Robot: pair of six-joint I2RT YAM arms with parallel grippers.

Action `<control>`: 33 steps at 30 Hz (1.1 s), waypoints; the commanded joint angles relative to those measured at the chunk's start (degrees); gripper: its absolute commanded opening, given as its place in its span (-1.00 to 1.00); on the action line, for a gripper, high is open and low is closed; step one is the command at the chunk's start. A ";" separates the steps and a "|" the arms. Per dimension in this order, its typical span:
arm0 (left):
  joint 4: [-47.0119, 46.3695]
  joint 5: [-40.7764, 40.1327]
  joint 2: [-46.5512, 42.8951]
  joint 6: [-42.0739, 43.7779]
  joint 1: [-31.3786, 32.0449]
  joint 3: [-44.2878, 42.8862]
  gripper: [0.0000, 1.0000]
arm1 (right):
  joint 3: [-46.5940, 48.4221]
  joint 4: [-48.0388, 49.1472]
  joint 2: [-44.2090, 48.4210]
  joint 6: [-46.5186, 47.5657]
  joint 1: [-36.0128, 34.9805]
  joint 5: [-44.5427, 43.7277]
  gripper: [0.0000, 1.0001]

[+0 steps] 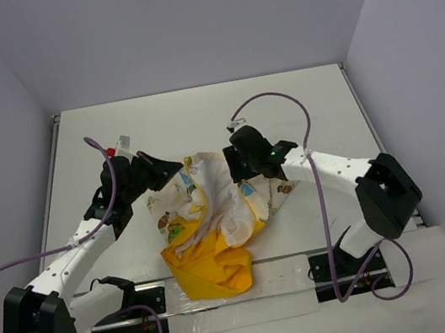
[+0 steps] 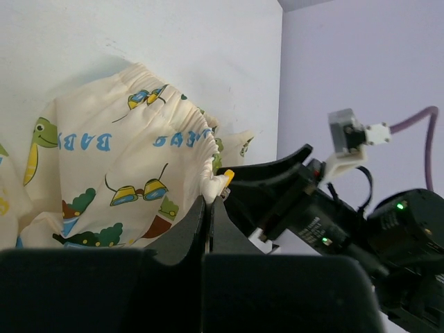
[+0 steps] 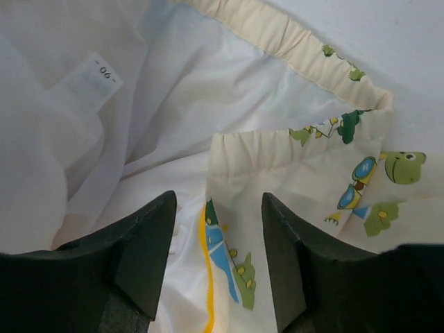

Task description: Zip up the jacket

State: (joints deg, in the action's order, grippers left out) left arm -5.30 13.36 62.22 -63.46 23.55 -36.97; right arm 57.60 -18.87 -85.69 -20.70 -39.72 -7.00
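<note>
The jacket [image 1: 214, 219] lies crumpled mid-table, cream cloth with cartoon prints and the yellow hood [image 1: 210, 271] toward the near edge. My left gripper [image 1: 175, 169] is shut on a gathered hem corner of the jacket [image 2: 211, 182], beside a small yellow zipper end [image 2: 227, 178]. My right gripper [image 1: 236, 166] is open just above the jacket's far right part. In the right wrist view its fingers [image 3: 148, 239] straddle a front edge with yellow zipper teeth [image 3: 206, 267]; the gripper [image 3: 217, 205] holds nothing. White lining with a size tag [image 3: 104, 71] lies beside it.
The right arm's black wrist [image 2: 326, 222] sits close to my left gripper's tip. The white table [image 1: 197, 115] has walls behind and on both sides. Purple cables [image 1: 279, 97] loop over the arms. Mounting plates [image 1: 268, 283] run along the near edge.
</note>
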 commanded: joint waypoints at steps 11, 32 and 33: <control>-1.22 0.04 -1.21 0.44 -0.33 0.33 -1.00 | -15.66 3.93 17.74 -11.96 2.69 -17.17 -0.99; -2.00 3.75 -0.54 1.67 -0.26 0.41 -1.00 | -22.71 2.86 25.79 -19.00 8.98 -9.00 0.34; -1.87 3.90 -0.45 1.80 -0.26 0.34 -1.00 | -22.25 2.66 26.38 -18.74 8.76 -8.71 0.34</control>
State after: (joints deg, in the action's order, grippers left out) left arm -5.34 15.55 62.00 -62.58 23.52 -36.05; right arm 32.07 -15.21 -62.15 -39.06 -30.49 -14.56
